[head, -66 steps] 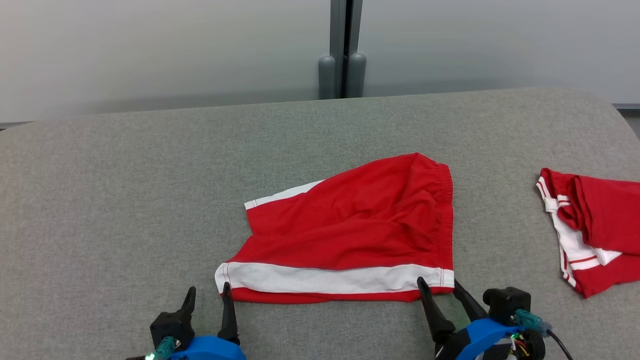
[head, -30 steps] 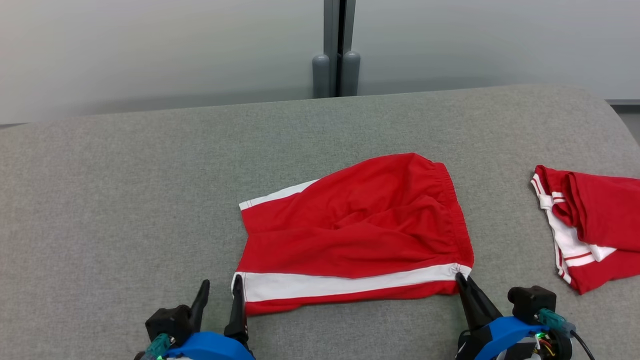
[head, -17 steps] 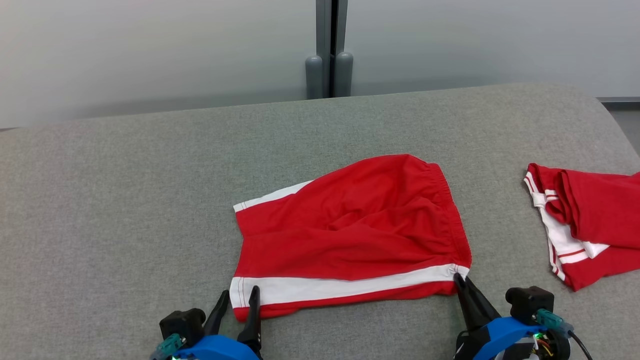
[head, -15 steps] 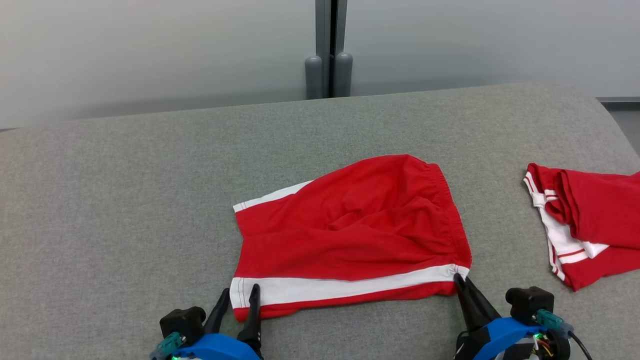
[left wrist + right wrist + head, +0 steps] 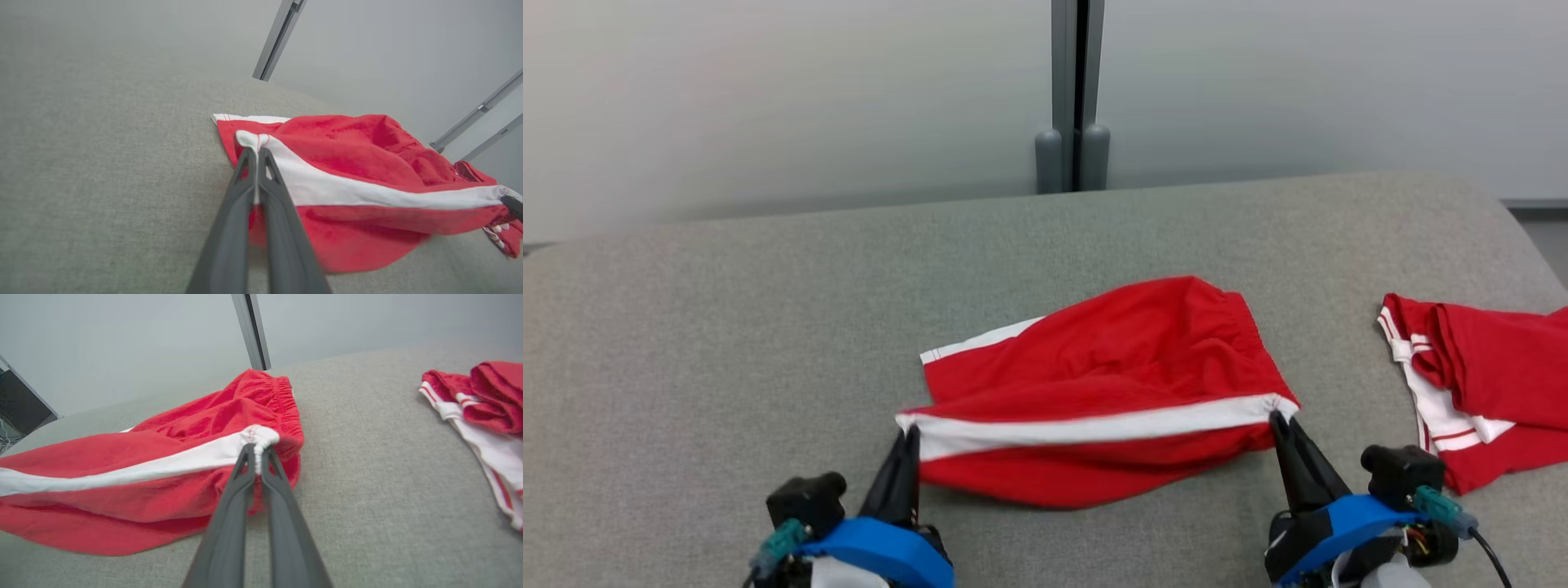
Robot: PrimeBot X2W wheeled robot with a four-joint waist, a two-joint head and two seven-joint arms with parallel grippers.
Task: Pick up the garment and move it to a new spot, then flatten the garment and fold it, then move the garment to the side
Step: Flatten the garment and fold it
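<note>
Spanning left hand [image 5: 907, 438] to right hand [image 5: 1277, 421]: garment [image 5: 1111, 371]

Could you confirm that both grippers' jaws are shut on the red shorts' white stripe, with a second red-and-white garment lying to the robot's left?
Not quite: the head view shows the second garment to the robot's right. The left gripper and right gripper do have jaws shut on the white stripe of the red shorts.

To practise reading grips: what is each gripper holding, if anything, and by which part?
Both hold the red shorts by the white side stripe: the left gripper at its leg-hem end, the right gripper at its waistband end.
</note>
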